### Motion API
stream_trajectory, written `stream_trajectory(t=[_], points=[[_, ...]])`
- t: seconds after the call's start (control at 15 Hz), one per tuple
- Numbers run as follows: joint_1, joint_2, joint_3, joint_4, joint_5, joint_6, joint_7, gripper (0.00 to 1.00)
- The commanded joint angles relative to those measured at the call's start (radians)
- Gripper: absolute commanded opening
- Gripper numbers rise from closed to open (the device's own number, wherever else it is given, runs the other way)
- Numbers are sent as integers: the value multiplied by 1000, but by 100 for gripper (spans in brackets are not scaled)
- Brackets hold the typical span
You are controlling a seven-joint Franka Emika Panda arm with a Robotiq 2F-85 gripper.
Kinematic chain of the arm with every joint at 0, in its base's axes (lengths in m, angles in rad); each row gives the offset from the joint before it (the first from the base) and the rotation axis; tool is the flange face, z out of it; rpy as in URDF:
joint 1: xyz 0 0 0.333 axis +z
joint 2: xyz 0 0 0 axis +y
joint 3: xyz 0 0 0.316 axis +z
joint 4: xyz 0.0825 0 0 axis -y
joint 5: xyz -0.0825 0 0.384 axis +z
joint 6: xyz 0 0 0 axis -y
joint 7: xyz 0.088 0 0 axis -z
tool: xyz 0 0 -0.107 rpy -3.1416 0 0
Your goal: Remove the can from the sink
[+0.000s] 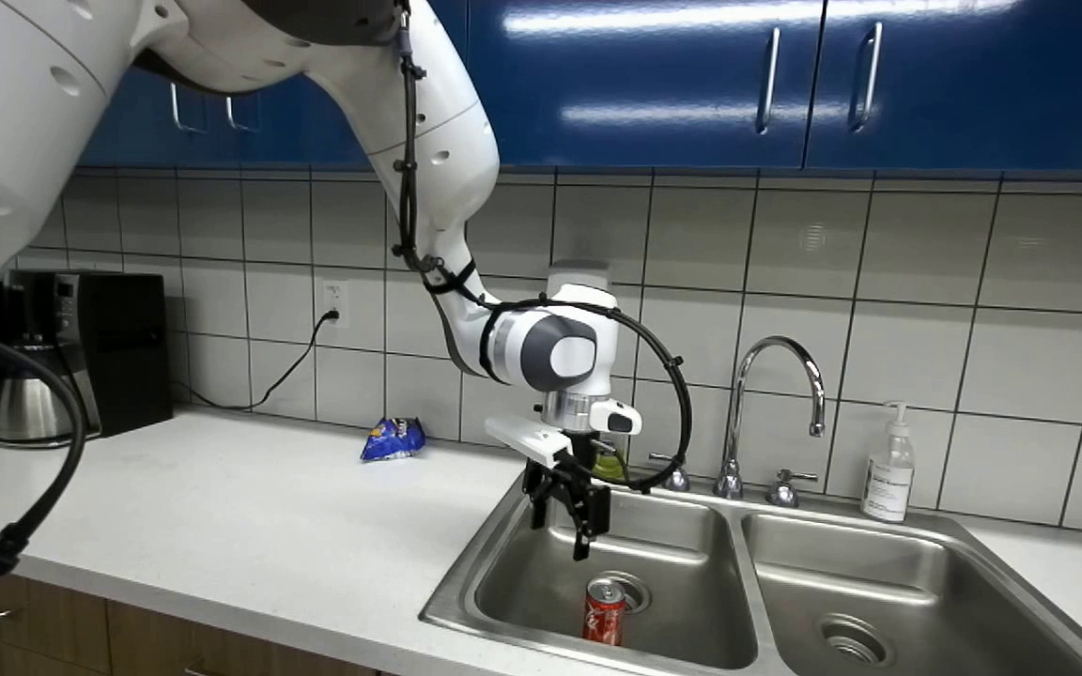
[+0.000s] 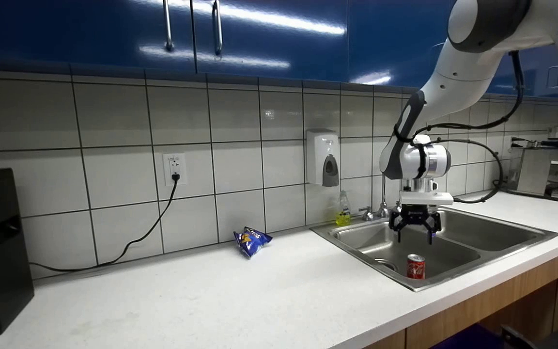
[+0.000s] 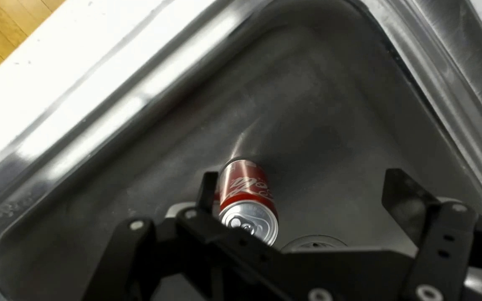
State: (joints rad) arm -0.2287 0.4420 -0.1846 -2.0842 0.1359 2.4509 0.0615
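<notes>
In the left basin of the sink, beside the drain, I see the can standing upright, bright red with white looping script and a shiny silver top. The gripper hangs above, jaws wide apart, holding nothing.

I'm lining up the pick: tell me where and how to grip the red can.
Likely best across opposite upper sides of the red can, coming straight down from above: it stands upright in the sink, round-walled, silver top up, and the open hand hangs higher, over the sink.
</notes>
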Motion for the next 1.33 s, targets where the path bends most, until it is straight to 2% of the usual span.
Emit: stream_trajectory(t=[0.0, 0.47, 0.53, 1.0, 1.27], points=[[-37, 55, 16, 68, 19, -36, -50, 100], [-74, 151, 18, 130, 16, -43, -69, 100], [-51, 126, 4, 88, -3, -5, -41, 100], [-55, 151, 5, 109, -3, -7, -41, 100], [-50, 150, 0, 96, -10, 28, -40, 100]])
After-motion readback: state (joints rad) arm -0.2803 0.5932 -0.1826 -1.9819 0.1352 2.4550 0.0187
